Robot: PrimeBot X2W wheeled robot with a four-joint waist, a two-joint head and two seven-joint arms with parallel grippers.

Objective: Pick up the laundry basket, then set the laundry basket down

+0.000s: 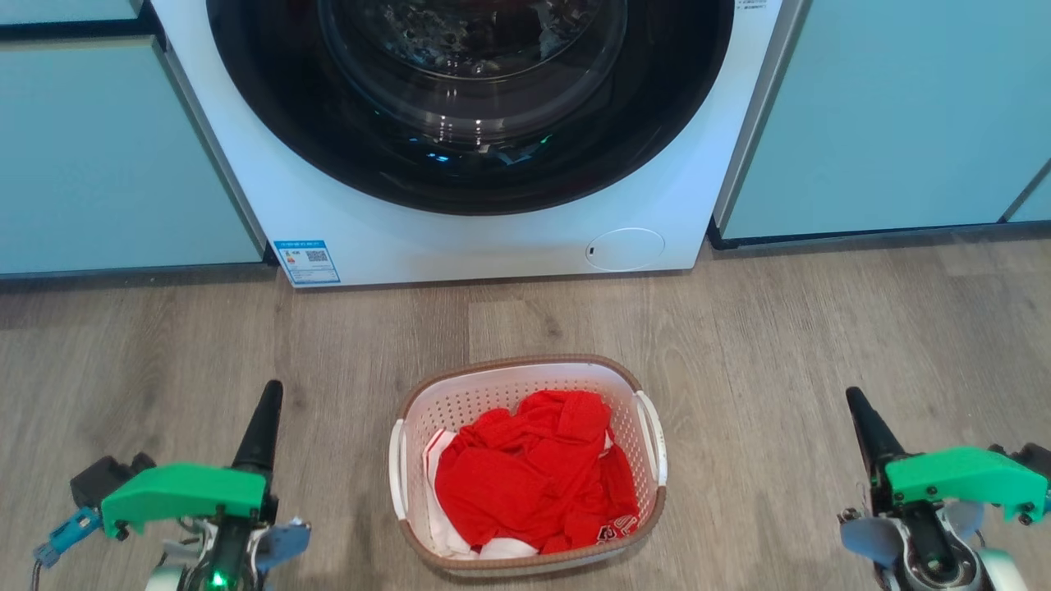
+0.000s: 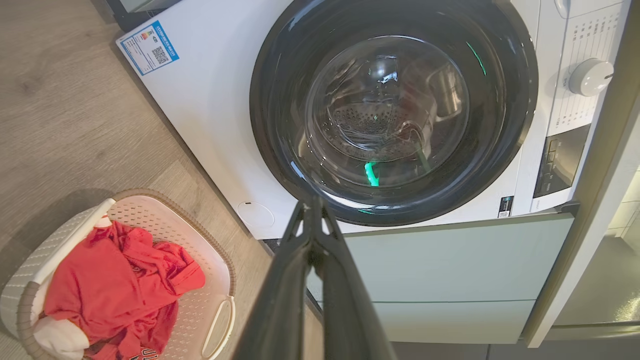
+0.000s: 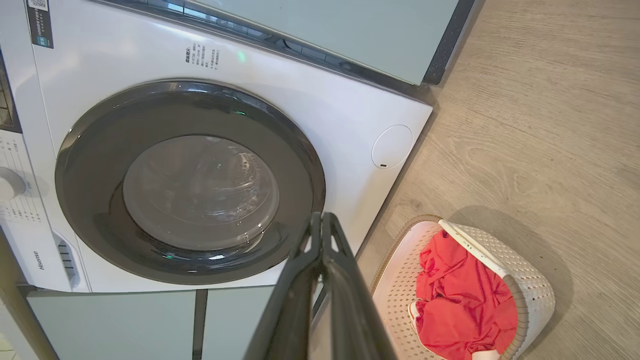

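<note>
While the head view looked down on the laundry basket [image 1: 493,400] standing on the wood-grain floor [image 1: 780,328] just in front of the white front-loading washing machine [image 1: 493,246], it also took in both arms, one to each side of the basket and well apart from it. A crumpled red garment [image 1: 534,472] lay in the basket over a bit of white cloth. The left wrist view added the top of the machine: a white control dial [image 2: 590,76] and a dark panel beside the door, with the steel drum visible through the door glass [image 2: 385,105] and a blue label [image 2: 149,47] at the lower corner. The right wrist view gave the round service flap [image 3: 392,146] and small brand lettering [image 3: 39,260] on the front. The left gripper [image 1: 269,394] had its two dark fingers pressed together at the tips, holding nothing and touching nothing. The right gripper [image 1: 858,402] was closed and empty as well, clear of the basket's white side handle [image 1: 653,435].
</note>
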